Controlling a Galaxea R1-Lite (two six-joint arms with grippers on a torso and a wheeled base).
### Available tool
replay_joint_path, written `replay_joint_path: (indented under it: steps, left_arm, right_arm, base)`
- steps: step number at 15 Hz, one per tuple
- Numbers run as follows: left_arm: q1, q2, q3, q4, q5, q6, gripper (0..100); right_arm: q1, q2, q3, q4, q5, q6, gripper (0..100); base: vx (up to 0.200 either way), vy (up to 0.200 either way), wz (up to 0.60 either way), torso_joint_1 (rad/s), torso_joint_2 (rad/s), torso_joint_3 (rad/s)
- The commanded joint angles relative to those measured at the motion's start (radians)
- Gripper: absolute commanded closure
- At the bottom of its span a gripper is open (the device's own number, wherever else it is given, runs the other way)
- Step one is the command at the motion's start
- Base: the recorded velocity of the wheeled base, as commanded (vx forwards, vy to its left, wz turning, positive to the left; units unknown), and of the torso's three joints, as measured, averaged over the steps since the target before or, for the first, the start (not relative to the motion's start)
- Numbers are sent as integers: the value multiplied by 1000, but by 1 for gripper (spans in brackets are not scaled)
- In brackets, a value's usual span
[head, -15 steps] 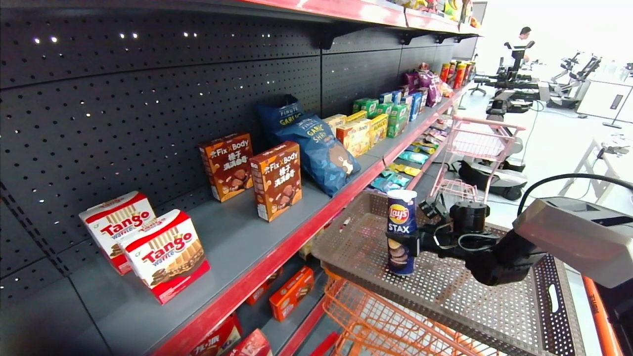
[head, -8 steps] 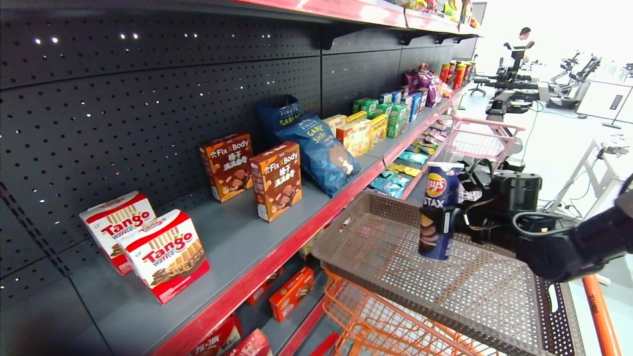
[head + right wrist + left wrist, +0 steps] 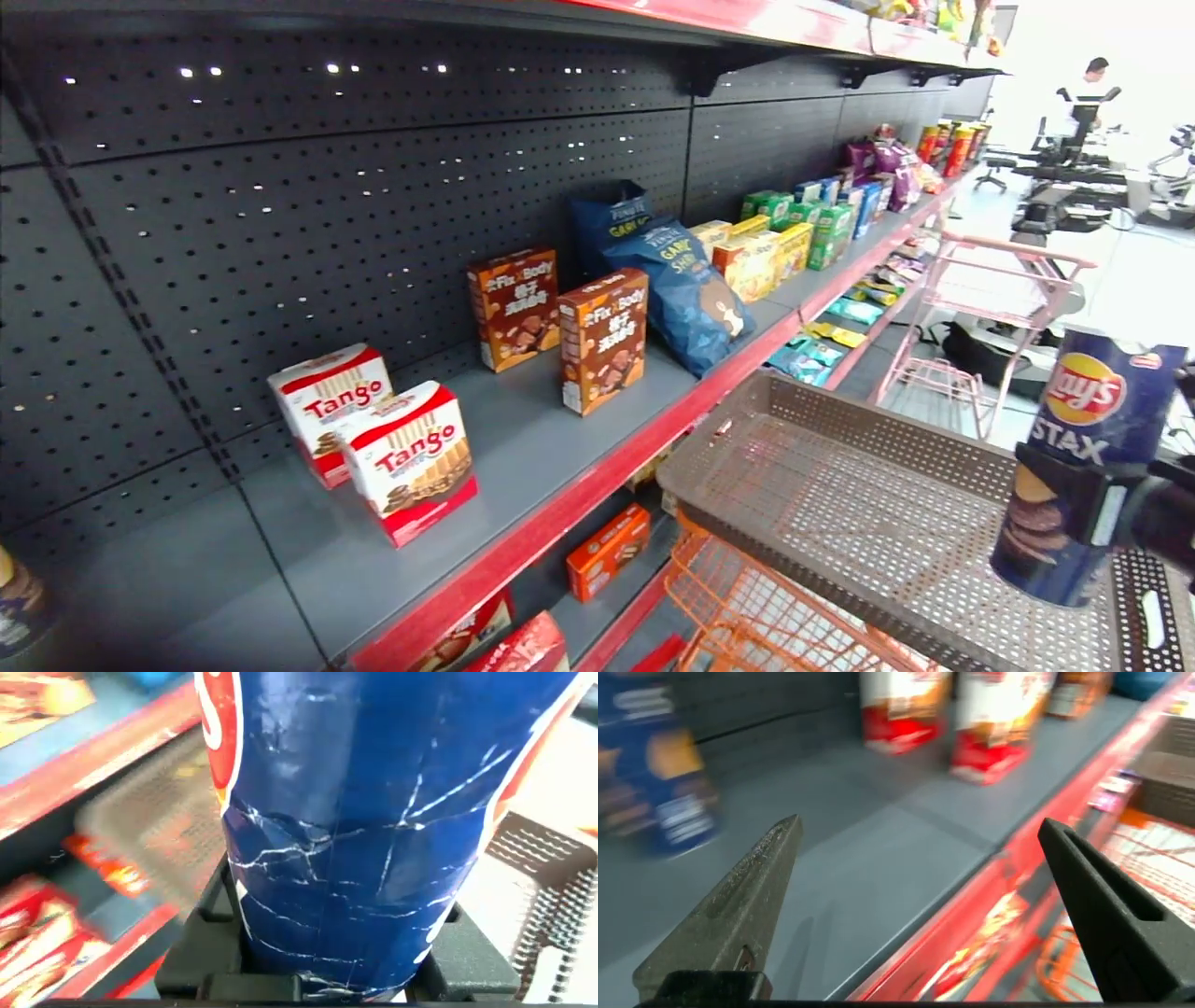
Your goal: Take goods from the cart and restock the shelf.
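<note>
Head view: the right gripper (image 3: 1083,499) clamps a tall blue cylindrical crisp can (image 3: 1102,392) around its lower half, upright and lifted above the brown perforated cart tray (image 3: 840,504). The low grip probably keeps it steady for standing on the grey shelf board (image 3: 523,448) to the gripper's left.

Left wrist view: the left gripper (image 3: 915,924) hangs over that board, fingers spread wide and empty, with red-and-white wafer boxes (image 3: 990,719) ahead.

Right wrist view: the can stands squarely between the black fingers.

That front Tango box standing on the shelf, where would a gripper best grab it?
Probably across its narrow side faces, upper half, coming from the aisle side. The front Tango box stands upright near the shelf edge, wide face outward; the second Tango box stands close behind, so a front-to-back pinch looks crowded.
</note>
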Motion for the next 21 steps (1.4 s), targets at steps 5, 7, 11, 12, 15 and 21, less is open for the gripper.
replay_joint_path:
  steps: [5,7,11,12,15,21]
  left_arm:
    - [1,1,0,-1,0,-1,0]
    - [1,1,0,-1,0,-1,0]
    - [1,1,0,-1,0,-1,0]
    - [1,1,0,0,0,-1,0]
    - [1,1,0,-1,0,-1,0]
    - [1,-1,0,-1,0,-1,0]
  right_arm:
    - [-86,-444,138,192,20,-46,100]
    - [-109,-475,147,206,41,-61,100]
    - [-115,-501,187,206,31,-61,100]
    - [-115,-508,193,205,29,-61,100]
    - [-138,-556,216,205,37,-61,100]
    - [-143,-587,268,208,27,-63,100]
  base:
    - [0,0,600,0,0,2]
    - [0,0,600,0,2,7]
    - [0,0,600,2,0,0]
    - [0,0,600,2,12,7]
    - [0,0,0,0,0,0]
    - [0,0,0,0,0,0]
